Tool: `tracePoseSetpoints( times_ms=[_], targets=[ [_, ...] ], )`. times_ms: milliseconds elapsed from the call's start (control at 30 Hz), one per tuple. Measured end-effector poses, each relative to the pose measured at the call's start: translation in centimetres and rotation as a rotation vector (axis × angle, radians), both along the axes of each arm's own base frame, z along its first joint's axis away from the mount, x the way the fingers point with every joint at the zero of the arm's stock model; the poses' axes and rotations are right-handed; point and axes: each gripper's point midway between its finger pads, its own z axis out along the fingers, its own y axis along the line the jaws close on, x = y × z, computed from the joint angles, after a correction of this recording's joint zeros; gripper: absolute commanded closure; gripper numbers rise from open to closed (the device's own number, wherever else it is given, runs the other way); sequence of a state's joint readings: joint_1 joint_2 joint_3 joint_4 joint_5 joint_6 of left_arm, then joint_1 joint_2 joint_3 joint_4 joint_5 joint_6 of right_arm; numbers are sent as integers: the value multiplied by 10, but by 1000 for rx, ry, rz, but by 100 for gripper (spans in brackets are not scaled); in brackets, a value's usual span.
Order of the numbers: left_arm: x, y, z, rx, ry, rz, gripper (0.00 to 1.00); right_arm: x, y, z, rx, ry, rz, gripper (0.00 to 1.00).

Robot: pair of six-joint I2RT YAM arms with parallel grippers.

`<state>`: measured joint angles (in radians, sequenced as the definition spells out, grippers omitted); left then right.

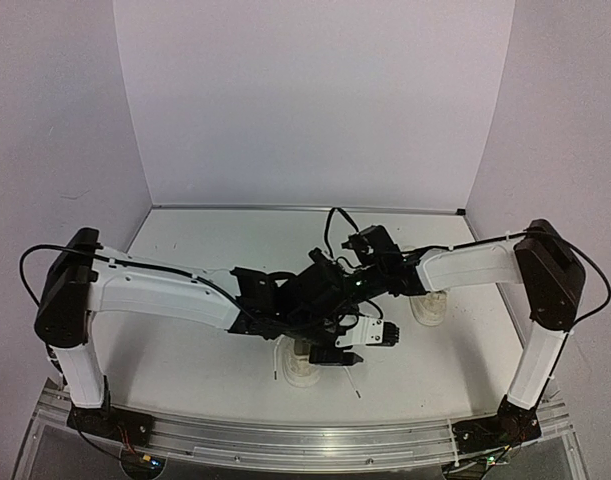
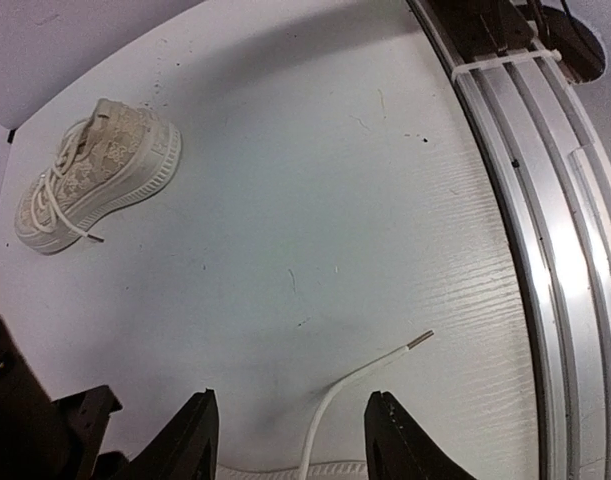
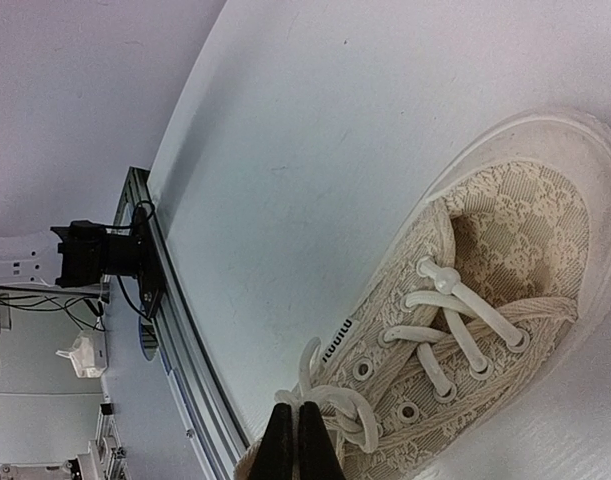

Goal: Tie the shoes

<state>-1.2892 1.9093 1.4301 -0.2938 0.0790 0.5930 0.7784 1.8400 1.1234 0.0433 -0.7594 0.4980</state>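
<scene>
Left gripper (image 2: 290, 428) hangs released, jaws wide, and the loose lace (image 2: 357, 374) runs up between them, its tip aimed right toward the aluminium rail (image 2: 545, 250). The second shoe (image 2: 97, 172) sits well apart, upper left. Over to the right gripper (image 3: 293, 438): clenched at the near shoe (image 3: 485, 300) by its top eyelets, toe stretching away. Whether a strand is pinched, I cannot tell. From above, that shoe is mostly hidden.

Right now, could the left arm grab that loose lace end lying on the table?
Probably yes. The left gripper is open, the lace runs out between its fingers, and its tip lies just ahead on the bare table, with nothing covering it.
</scene>
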Motion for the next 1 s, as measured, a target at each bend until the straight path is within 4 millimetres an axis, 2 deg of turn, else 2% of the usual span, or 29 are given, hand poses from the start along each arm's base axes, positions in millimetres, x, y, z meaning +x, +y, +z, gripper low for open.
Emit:
tracePoseSetpoints(
  times_ms=[133,233,300,367,500,633,800,1000],
  targets=[
    [-3,26,34,-84,14,65,47,0,3,0,6,14,8,90],
    [-2,55,63,-180,17,144,46,-2,10,5,18,19,19,85],
    [3,73,80,-254,26,212,46,-5,15,7,24,25,30,83],
    [16,96,89,-318,41,307,43,-10,24,8,29,29,48,77],
    [48,144,92,-395,69,516,39,-19,41,4,32,46,82,65],
    [63,174,87,-431,101,656,35,-28,50,-6,18,70,102,55],
    [68,183,78,-437,163,734,33,-35,57,-4,19,80,117,45],
    [66,182,59,-424,239,760,33,-31,58,4,16,60,102,43]
  ],
)
